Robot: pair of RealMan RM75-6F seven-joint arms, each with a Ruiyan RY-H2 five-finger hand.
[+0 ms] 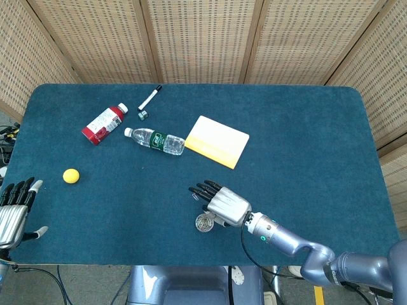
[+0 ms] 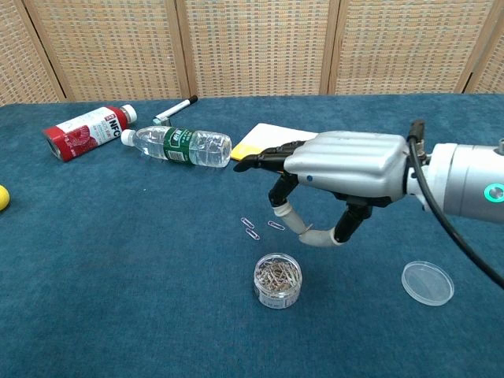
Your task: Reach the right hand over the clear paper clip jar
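The clear paper clip jar (image 2: 277, 280) stands open near the table's front edge, full of metal clips; in the head view the jar (image 1: 203, 223) is just below my right hand's palm. My right hand (image 2: 346, 167) hovers palm down above the table, a little behind and to the right of the jar, fingers stretched toward the left, holding nothing. From the head the right hand (image 1: 222, 203) overlaps the jar's far right rim. My left hand (image 1: 13, 213) hovers at the front left edge, fingers apart and empty.
The jar's clear lid (image 2: 428, 283) lies to the right. Loose paper clips (image 2: 252, 229) lie just behind the jar. A yellow notepad (image 1: 217, 141), water bottle (image 1: 155, 140), red bottle (image 1: 103, 124), marker (image 1: 150, 98) and yellow ball (image 1: 70, 176) lie farther back and left.
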